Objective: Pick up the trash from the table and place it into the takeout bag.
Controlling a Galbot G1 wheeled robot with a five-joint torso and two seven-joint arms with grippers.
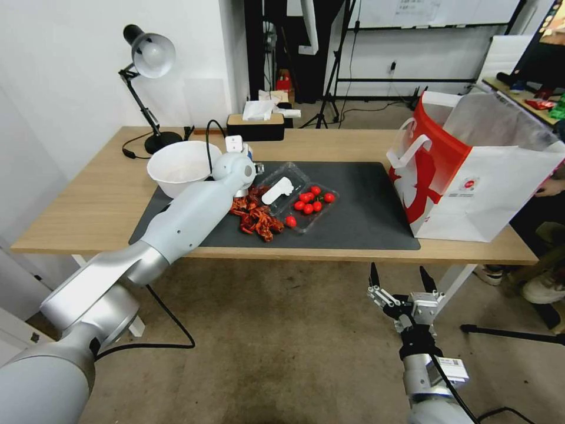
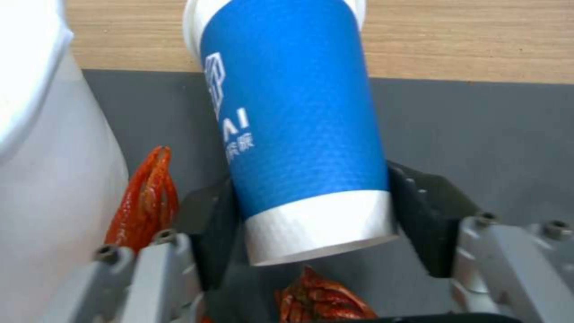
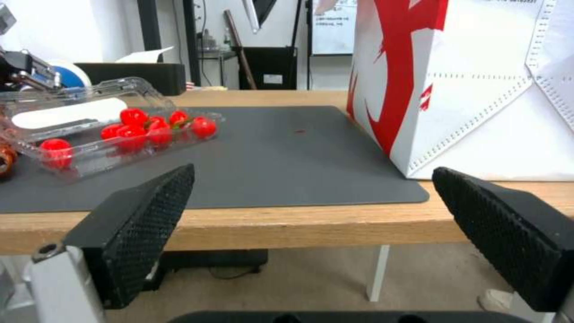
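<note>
Two black pads of the left gripper are clamped on the lower part of a blue paper cup, held tilted above the dark grey mat near the white bowl. The right gripper hangs below the mat's front edge, jaws wide apart. The takeout bag stands beside the mat's right end.
</note>
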